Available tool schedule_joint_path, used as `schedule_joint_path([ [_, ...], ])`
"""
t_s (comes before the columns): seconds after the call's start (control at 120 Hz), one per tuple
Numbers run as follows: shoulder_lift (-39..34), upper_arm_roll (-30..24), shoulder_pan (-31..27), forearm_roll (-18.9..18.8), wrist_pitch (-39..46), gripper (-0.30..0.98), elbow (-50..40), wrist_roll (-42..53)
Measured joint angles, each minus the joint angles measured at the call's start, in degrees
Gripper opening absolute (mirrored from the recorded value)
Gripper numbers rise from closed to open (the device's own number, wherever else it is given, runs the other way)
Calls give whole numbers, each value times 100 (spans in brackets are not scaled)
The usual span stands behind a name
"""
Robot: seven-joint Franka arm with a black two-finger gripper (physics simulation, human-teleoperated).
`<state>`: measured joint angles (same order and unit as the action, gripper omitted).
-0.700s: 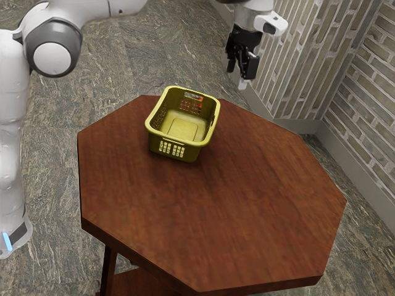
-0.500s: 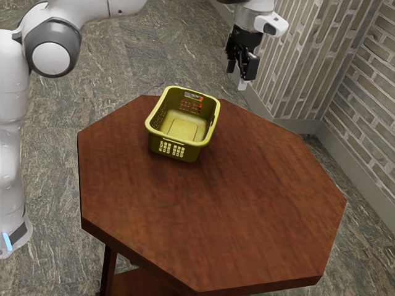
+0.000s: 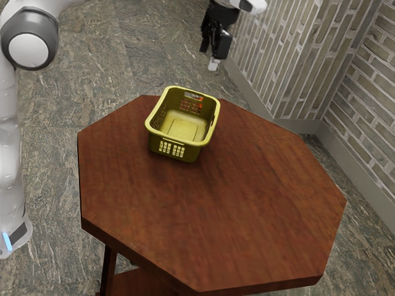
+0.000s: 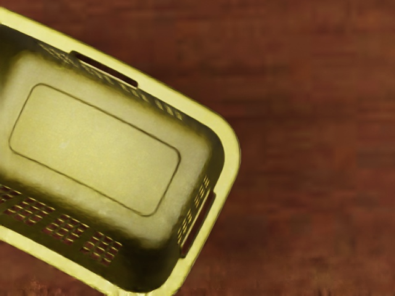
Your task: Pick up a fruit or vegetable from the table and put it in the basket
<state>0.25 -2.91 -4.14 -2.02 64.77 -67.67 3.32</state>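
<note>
i thought my job just then was still to get the fruit. a bit of red (image 3: 199,106) peeked through the holes in the far wall of the basket (image 3: 192,152). maybe that was the fruit, just behind it, but i could not tell for sure. the basket sat upright by the table's (image 3: 247,203) far edge in the exterior view, and i could see its flat bottom (image 4: 92,148). my gripper (image 3: 212,57) was up high. i could not tell if its jaws were apart or together. next i needed to look behind the basket before going down.
</note>
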Motion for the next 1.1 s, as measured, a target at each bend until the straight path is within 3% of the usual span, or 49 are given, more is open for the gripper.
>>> schedule_joint_path([
  [0.2,-821,35,61,-78,-80,68,-991,154],
  [0.442,-791,926,-107,-216,532,68,-1873,388],
  [0.633,-403,1150,-644,-214,1012,68,-2021,547],
  [1.1,847,1674,-990,144,1627,68,-1407,861],
])
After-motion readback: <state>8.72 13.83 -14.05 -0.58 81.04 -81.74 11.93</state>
